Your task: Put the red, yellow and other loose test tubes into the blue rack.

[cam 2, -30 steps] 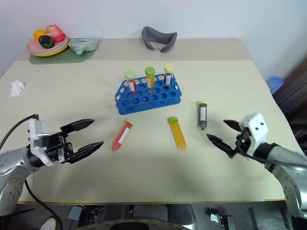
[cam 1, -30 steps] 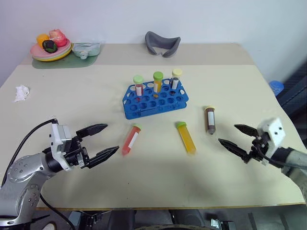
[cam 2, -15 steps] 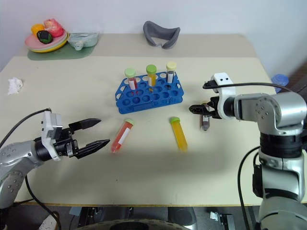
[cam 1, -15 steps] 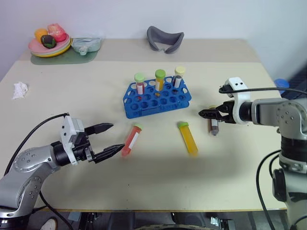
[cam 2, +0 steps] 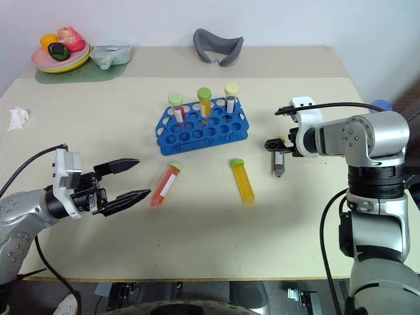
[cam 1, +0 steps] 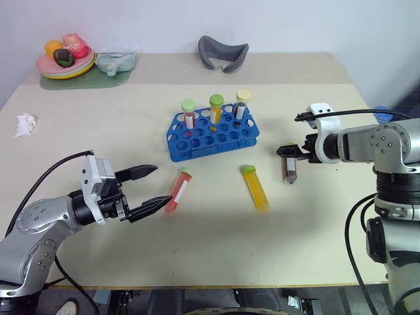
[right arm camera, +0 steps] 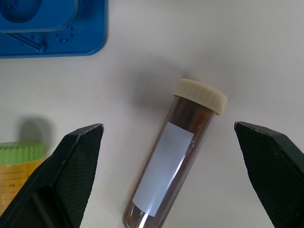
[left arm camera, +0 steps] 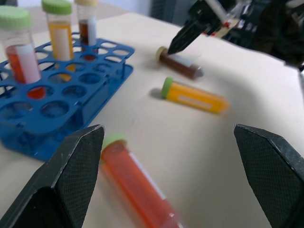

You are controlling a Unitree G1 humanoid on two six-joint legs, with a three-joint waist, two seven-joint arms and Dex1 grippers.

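Right end effector (right arm camera: 166,175) gapes around brown tube (right arm camera: 173,154); left end effector (cam 1: 147,187) gapes, empty.

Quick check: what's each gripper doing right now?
Left gripper: open, empty, beside the red tube.
Right gripper: open, empty, poised over the brown tube.

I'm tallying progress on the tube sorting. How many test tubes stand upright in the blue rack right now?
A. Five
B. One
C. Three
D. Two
C. The blue rack holds three upright tubes in its back row, while the red tube, the yellow tube and the brown tube lie loose on the table.
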